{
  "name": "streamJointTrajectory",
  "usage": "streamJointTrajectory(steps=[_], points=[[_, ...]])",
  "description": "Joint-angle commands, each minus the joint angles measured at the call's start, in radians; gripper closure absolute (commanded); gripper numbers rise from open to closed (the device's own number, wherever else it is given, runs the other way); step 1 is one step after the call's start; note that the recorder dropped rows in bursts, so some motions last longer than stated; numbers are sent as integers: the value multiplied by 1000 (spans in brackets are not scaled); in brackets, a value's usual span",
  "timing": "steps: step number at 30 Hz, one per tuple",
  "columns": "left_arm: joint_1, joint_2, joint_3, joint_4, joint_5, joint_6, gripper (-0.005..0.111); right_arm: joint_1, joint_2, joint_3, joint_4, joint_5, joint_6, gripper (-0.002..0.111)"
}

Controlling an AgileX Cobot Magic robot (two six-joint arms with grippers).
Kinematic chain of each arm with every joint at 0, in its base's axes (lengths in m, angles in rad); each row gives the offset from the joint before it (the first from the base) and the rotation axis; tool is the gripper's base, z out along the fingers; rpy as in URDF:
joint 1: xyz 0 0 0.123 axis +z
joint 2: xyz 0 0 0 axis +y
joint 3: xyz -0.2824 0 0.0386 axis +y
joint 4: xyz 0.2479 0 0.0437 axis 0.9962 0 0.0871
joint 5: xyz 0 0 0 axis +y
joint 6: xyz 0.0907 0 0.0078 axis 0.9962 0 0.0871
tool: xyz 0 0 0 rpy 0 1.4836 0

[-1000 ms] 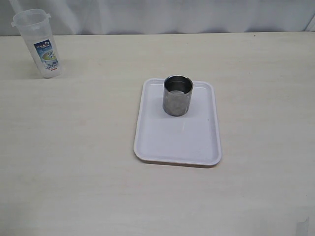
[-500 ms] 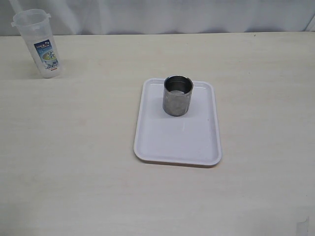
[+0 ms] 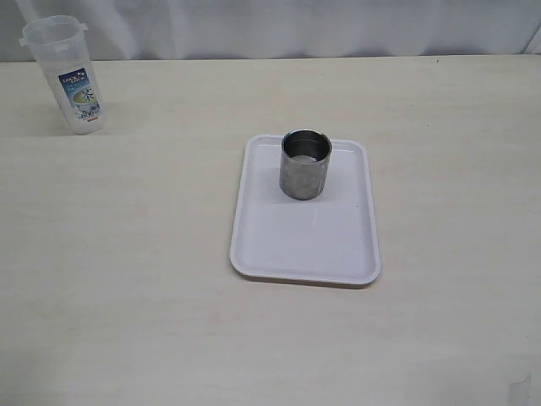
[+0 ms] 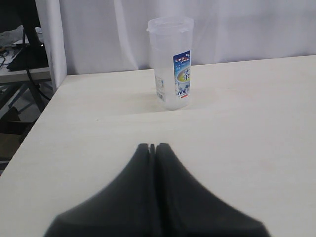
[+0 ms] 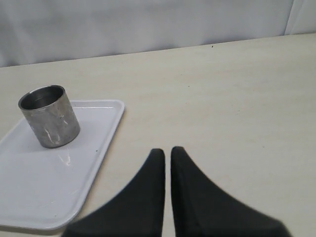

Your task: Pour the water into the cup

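Steel cup upright on the tray, both pincers clenched over bare counter

Steel, shiny and handle-free, the cup (image 3: 305, 165) stands upright on a white rectangular tray (image 3: 304, 245). In the exterior view it sits in the tray's far half, close to the far rim and roughly midway between the two long sides. Its mouth faces up and its inside looks dark. Whether anything is in it cannot be told. The tray lies flat on the pale wood-grain counter (image 3: 127, 271), near the middle of the scene.

Well apart from the tray, at the counter's far left corner in the exterior view, stands a tall translucent plastic container (image 3: 65, 74). It is upright, and a blue-green label faces the camera. Its walls look clear, and no water level can be made out. A white curtain (image 3: 296, 25) hangs behind the counter's far edge.

From the left wrist view, the left pincer (image 4: 153, 146) is clenched, its two dark fingers pressed flat against each other. It hangs above bare counter and points toward the container, which stands some way ahead of it.

From the right wrist view, the right pincer (image 5: 168, 149) is also drawn together, with only a thin sliver of counter showing between its tips. It is above bare counter just beside the tray's edge, and the cup stands off to one side on the tray.
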Motion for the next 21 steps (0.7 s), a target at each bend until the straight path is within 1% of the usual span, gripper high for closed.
streamJointTrajectory(steps=[1,21], points=[[-3,-2,3,-1,-9,0,107,-5,-4,3,-9,-22,-68,104],[-3,-2,3,-1,-9,0,107,-5,-4,3,-4,-22,-68,104]])
